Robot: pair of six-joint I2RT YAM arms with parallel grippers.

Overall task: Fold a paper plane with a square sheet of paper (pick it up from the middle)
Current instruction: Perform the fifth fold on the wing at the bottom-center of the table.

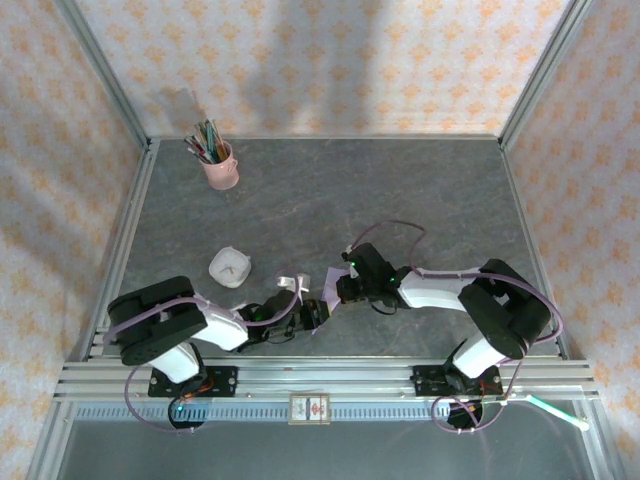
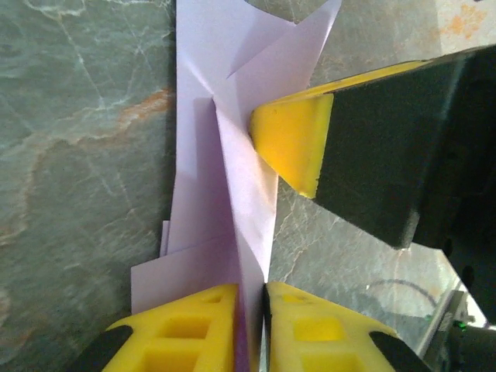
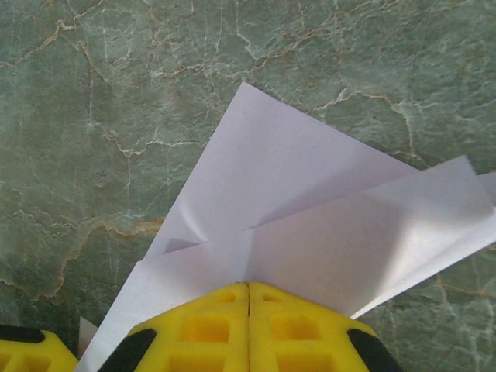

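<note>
Stone table (image 1: 400, 190): far half and right side lying open, walls standing along three edges. Left gripper (image 2: 249, 293) and right gripper (image 3: 248, 288) meeting by middle of near edge. Folded lavender paper (image 2: 232, 155) lying there, ridge sitting in left jaws' narrow slit; pinching or not, cannot tell. Right jaws pressing together, tip touching paper. Pink pen cup (image 1: 221, 166) sitting at far-left corner; white dish (image 1: 230, 267) nearer left edge.
</note>
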